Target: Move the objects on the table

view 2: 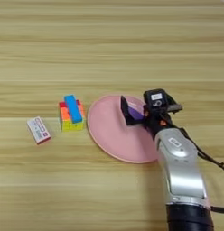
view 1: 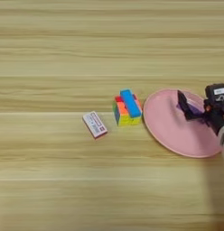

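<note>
My right gripper point(view 2: 133, 113) hangs over the right half of a pink plate point(view 2: 109, 135), open above the purple block point(view 2: 137, 113). One black finger point(view 1: 184, 106) shows on the block's left side. The multicoloured cube point(view 1: 127, 113) stands just left of the plate, with the blue bar point(view 1: 130, 103) lying on top of it. Further left on the table point(view 1: 64, 54) lies the flat white box with red edge point(view 1: 95, 124), tilted.
The silver forearm point(view 2: 181, 171) comes up from the bottom right and covers the plate's right rim. Broad bare wood stretches above and below the objects.
</note>
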You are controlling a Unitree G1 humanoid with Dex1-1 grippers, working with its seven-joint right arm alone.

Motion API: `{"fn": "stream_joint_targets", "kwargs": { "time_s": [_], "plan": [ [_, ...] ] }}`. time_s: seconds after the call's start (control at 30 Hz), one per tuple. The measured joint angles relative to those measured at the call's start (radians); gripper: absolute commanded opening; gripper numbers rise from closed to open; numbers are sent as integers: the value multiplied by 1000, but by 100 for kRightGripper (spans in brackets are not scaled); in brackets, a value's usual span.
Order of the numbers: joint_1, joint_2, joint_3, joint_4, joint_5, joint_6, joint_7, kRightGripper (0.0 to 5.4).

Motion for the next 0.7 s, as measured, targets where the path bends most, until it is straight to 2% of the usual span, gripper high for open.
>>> {"fn": "stream_joint_targets", "kwargs": {
  "time_s": [0.17, 0.7],
  "plan": [
    [18, -19, -8, 48, 0, -39, 24, 538],
    [77, -20, 10, 18, 0, -37, 74, 538]
  ]
}}
